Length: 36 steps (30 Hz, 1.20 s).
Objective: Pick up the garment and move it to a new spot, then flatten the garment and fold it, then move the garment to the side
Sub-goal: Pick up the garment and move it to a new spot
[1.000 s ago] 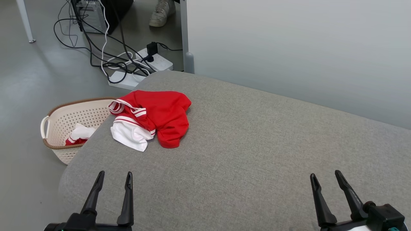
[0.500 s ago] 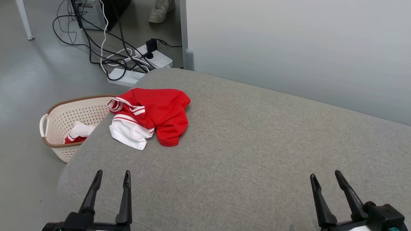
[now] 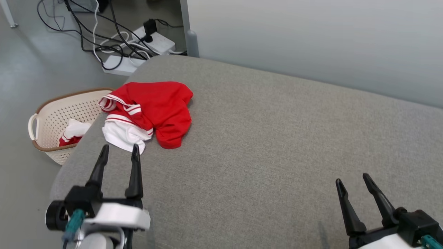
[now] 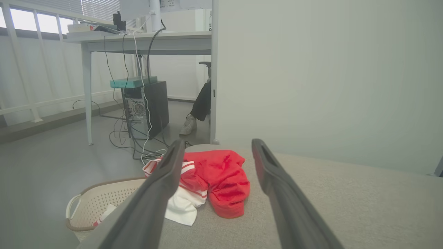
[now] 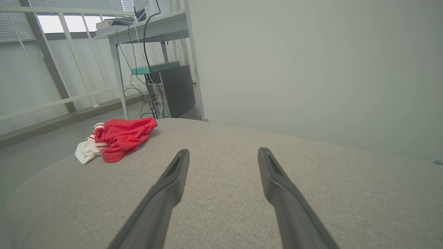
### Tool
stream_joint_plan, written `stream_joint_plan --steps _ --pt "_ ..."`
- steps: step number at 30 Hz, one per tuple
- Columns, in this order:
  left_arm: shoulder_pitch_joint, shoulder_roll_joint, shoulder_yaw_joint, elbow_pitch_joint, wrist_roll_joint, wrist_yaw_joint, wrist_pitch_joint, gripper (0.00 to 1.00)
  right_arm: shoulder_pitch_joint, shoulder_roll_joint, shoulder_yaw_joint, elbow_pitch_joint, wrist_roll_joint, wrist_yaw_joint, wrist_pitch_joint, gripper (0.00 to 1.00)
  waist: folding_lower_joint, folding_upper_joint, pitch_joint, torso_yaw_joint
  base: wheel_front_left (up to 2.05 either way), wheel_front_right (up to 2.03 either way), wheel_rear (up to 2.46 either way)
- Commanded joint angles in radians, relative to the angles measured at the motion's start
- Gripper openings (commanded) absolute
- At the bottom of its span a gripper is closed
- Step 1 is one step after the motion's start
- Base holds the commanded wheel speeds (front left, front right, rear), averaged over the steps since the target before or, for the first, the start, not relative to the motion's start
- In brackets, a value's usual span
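Left gripper (image 3: 120,148) has advanced, jaws wide and empty, tips still well short of the crumpled red-and-white garment (image 3: 157,105) at the grey fabric cushion (image 3: 277,138)'s left edge; right gripper (image 3: 352,178) equally open over broad cushion.

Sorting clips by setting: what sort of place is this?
Likely an office or lab corner: a desk with a computer tower and tangled cables, beside a grey padded surface holding the garment.

Grey floor (image 3: 20,69); pale wall (image 3: 311,41); white desk (image 4: 145,36); bright windows (image 4: 24,22).
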Motion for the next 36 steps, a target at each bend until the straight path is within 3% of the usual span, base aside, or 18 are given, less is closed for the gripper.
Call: stream_joint_plan --steps 1,9,19,31,36 --pt "-0.087 0.004 0.028 0.001 -0.012 0.011 -0.006 1.00 -0.050 -0.024 0.025 -0.031 0.004 0.004 -0.010 1.00 0.0000 0.0000 0.033 -0.020 0.00 0.00 0.00" --pt "-0.287 0.004 0.072 0.216 -0.047 0.043 -0.006 1.00 -0.109 -0.052 0.035 -0.034 0.002 0.004 -0.010 1.00 0.0000 0.0000 0.137 -0.091 0.00 0.00 0.00" --pt "-0.581 0.043 0.128 0.570 -0.089 0.044 0.000 1.00 -0.200 -0.068 0.047 -0.041 -0.001 0.004 -0.010 1.00 0.0000 0.0000 0.280 -0.175 0.00 0.00 0.00" --pt "-0.842 0.139 0.157 0.942 -0.113 0.095 0.106 1.00 -0.279 -0.080 0.056 -0.054 0.000 0.004 -0.010 1.00 0.0000 0.0000 0.390 -0.241 0.00 0.00 0.00" --pt "-0.896 0.179 0.163 1.038 -0.128 0.077 0.148 1.00 -0.289 -0.081 0.061 -0.053 0.006 0.004 -0.011 1.00 0.0000 0.0000 0.414 -0.269 0.00 0.00 0.00"
